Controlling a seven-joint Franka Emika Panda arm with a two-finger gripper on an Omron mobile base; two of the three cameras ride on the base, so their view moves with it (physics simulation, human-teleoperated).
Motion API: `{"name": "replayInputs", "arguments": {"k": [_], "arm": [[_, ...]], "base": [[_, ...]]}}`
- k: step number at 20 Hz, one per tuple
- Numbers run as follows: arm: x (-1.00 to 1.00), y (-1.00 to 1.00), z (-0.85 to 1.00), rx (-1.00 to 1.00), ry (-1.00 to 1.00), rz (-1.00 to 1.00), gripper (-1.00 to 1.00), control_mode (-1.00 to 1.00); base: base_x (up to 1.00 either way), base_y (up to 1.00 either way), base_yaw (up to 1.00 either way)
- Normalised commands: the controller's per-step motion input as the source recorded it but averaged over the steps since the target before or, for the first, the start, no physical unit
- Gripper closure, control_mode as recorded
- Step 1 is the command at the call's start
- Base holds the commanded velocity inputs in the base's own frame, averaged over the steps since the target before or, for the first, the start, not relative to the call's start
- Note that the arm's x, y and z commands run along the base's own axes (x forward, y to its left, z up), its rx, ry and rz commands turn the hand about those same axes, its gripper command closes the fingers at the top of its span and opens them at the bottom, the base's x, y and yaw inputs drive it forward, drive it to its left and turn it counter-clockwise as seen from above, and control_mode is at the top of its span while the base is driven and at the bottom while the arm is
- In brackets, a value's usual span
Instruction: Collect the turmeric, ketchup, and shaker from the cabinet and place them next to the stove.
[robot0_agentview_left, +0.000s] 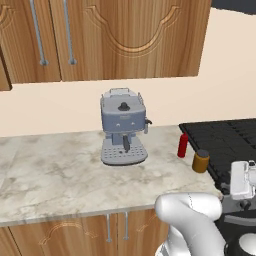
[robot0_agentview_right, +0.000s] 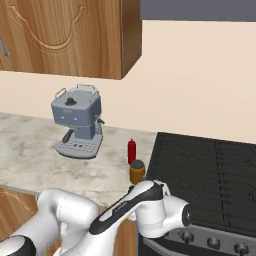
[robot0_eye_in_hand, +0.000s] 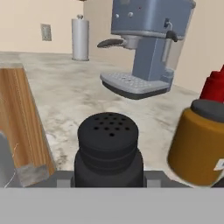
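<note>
Black and perforated on top, the shaker (robot0_eye_in_hand: 108, 148) sits low in the hand view, right between the jaws, which are clenched on it. Just to its right in that view stands the turmeric (robot0_eye_in_hand: 199, 146), an orange-brown jar with a dark lid, and behind it the red ketchup (robot0_eye_in_hand: 214, 89). In the base views both stand on the marble table (robot0_agentview_left: 55, 175), the ketchup (robot0_agentview_left: 183, 145) and turmeric (robot0_agentview_left: 200, 161) near each other just beside the left edge of the black stove (robot0_agentview_right: 210, 175). A grey-blue coffee machine (robot0_agentview_left: 123, 127) stands further left on the table. Above, the brown wood cabinet (robot0_agentview_left: 125, 37) has its doors shut.
</note>
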Motion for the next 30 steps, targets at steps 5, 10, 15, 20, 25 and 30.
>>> {"name": "replayInputs", "arguments": {"k": [5, 10, 15, 20, 25, 30], "arm": [[0.54, 0.00, -0.40, -0.01, 0.10, 0.13, 1.00, -1.00], [0.52, 0.00, -0.40, 0.00, 0.07, 0.13, 1.00, -1.00], [0.45, -0.08, -0.33, 0.02, 0.00, 0.12, 1.00, -1.00], [0.18, -0.04, -0.38, 0.01, 0.00, 0.09, 1.00, -1.00], [-0.08, -0.01, -0.21, 0.00, -0.02, 0.02, -1.00, -1.00], [-0.05, 0.00, 0.01, 0.00, 0.00, 0.00, -1.00, -1.00]], "base": [[0.00, 0.00, 0.00], [0.00, 0.00, 0.00], [0.00, 0.00, 0.00], [0.00, 0.00, 0.00], [0.00, 0.00, 0.00], [0.00, 0.00, 0.00]]}}
